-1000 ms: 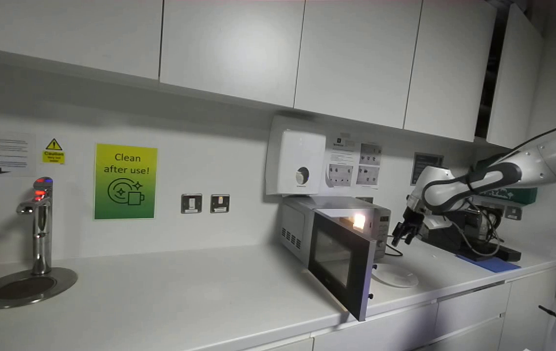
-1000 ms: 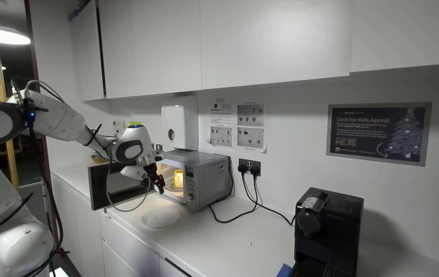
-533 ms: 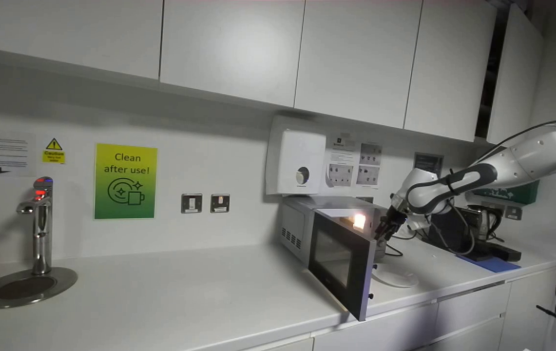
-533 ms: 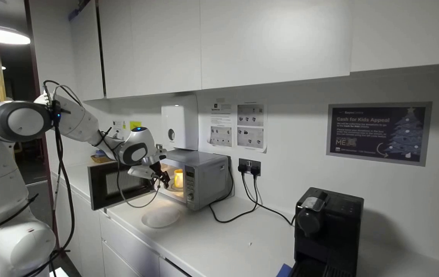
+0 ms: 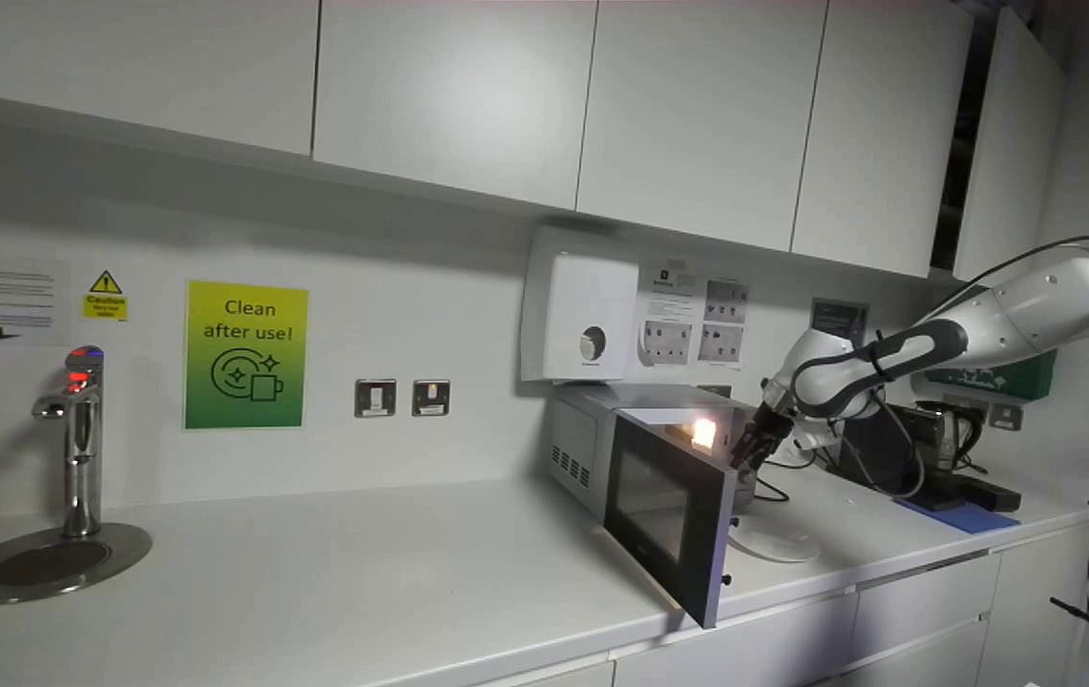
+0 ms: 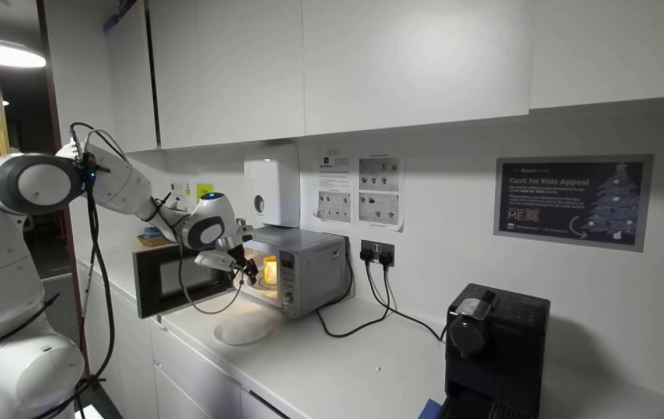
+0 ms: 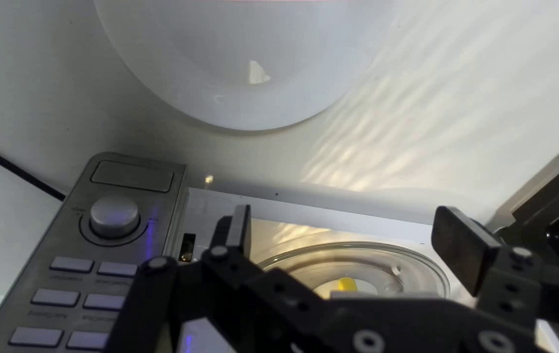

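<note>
Clearly, the claw (image 7: 350, 235) is spread wide: in the wrist view its two fingers (image 7: 463, 247) stand well apart, and nothing sits gripped between them. It hangs at the lit mouth of the microwave (image 6: 320, 270), near the front frame; whether a finger brushes that frame, I cannot tell. Just beside it is the control panel (image 7: 108, 253). A little farther in, the yellow mug (image 6: 270, 270) stands on the glass turntable (image 7: 372, 260), out of the claw's hold. It is likely ceramic, so I judge it stiff, fairly weighty for its size, smooth enough to slip in a loose grip, and apt to chip if knocked against the frame. Its contents do not show. A sound hold would be across opposite sides of the body, a little below the rim; no handle is plain enough to count on. The turntable may well turn under a sideways push. Farther out, a white plate (image 6: 243, 330) lies flat on the worktop (image 6: 337, 361) before the microwave, and the door (image 5: 663, 520) stands swung out. Well beyond are the black coffee machine (image 6: 497, 343) and, in an exterior view, the chrome tap (image 5: 83, 458).
</note>
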You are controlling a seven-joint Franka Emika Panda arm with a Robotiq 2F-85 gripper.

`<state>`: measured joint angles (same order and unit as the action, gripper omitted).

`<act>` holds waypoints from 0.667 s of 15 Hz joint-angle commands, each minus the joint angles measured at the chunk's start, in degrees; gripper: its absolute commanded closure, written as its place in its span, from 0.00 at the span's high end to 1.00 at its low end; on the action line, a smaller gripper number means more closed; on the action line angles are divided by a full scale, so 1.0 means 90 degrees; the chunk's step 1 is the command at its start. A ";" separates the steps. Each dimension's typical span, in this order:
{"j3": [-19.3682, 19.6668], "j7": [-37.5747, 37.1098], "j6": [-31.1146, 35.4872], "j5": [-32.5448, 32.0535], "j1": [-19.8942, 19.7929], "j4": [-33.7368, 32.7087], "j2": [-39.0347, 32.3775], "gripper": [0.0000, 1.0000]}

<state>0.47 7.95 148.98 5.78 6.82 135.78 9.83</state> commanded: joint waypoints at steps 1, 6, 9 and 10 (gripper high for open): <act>-0.0091 -0.0002 -0.0017 0.0012 -0.0091 -0.0006 -0.0002 1.00; -0.0105 -0.0003 -0.0017 0.0011 -0.0089 0.0002 -0.0016 1.00; -0.0191 -0.0171 0.0281 -0.0108 -0.0093 -0.0093 -0.0337 1.00; -0.0224 -0.0207 0.0302 -0.0117 -0.0080 -0.0124 -0.0424 1.00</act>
<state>-0.07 7.64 149.14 5.60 6.77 135.88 8.95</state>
